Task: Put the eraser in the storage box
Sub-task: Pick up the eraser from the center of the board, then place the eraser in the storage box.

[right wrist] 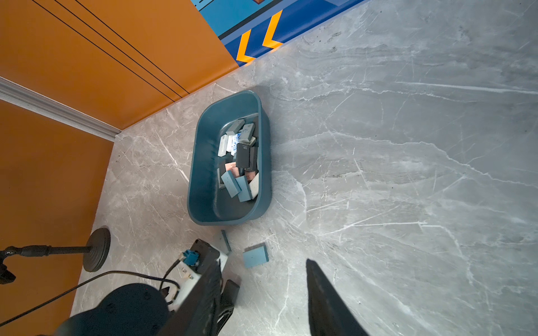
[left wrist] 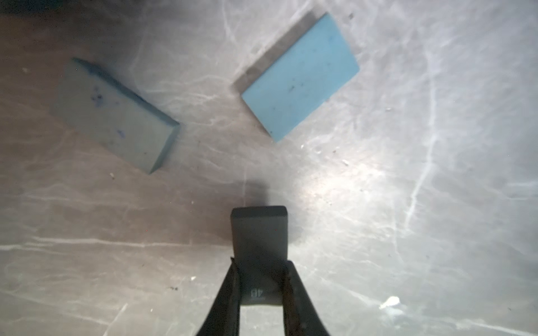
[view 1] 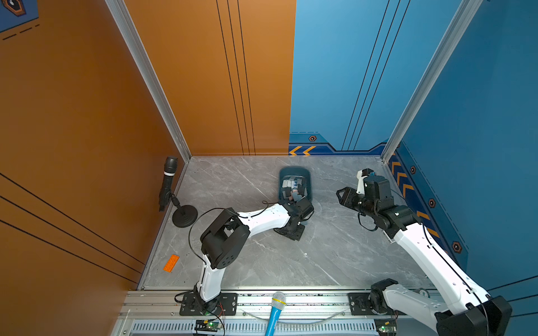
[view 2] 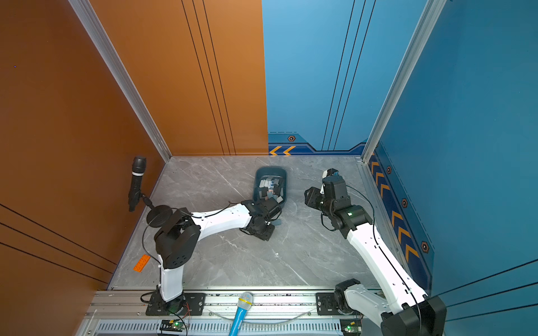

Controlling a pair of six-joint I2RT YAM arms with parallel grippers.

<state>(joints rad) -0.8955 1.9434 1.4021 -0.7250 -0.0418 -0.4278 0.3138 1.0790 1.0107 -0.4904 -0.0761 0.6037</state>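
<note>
Eraser [left wrist: 260, 232], dark grey, is pinched between the left claw's [left wrist: 260, 267] jaws, its long axis running straight out along the fingers; whether it touches the tabletop [view 1: 334, 256] is hard to tell. The box [view 1: 294, 171] lies just beyond that claw, toward the tabletop's far edge, nearer the left arm. Two blue erasers [left wrist: 116, 113] lie flat between them. The right claw [view 1: 343, 196] hangs apart, jaws parted, empty.

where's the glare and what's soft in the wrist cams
Left wrist view: glare blooms on the table beside the held dark eraser; one blue eraser sits dim and soft. Right wrist view: the storage box is sharp, evenly lit.
</note>
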